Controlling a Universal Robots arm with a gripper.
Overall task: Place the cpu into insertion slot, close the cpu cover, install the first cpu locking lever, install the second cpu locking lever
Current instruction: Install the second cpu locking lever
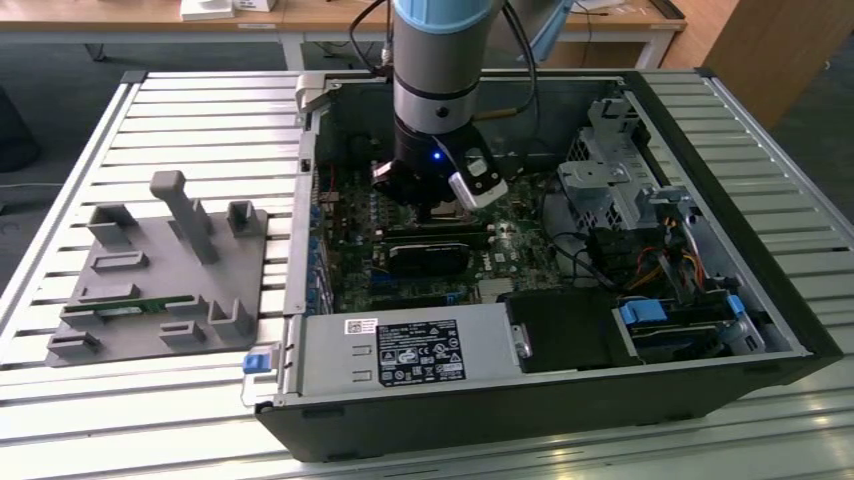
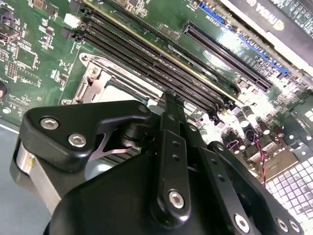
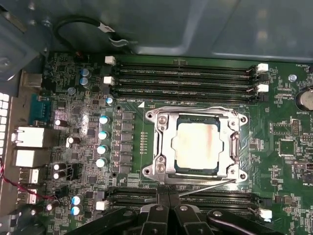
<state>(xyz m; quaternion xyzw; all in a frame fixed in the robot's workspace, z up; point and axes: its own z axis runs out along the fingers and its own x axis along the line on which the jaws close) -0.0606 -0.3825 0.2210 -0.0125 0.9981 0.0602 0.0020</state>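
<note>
The cpu [image 3: 196, 145] is a flat square chip w/ a pale silvery top, a faint reddish-brown smear across it. It sits flat in the socket, edges square to it. The cover [image 3: 165, 147], a thin silvery metal frame w/ open centre, lies closed flat over the cpu, framing all 4 sides; the chip top shows thru the opening. 1 thin wire lever [image 3: 208, 187] runs at a slant just off the cover edge nearest the cam, tilted vs the frame, its end near a corner screw. In the second wrist view the cover [image 2: 93, 83] and a sliver of the cpu [image 2: 122, 91] show.
</note>
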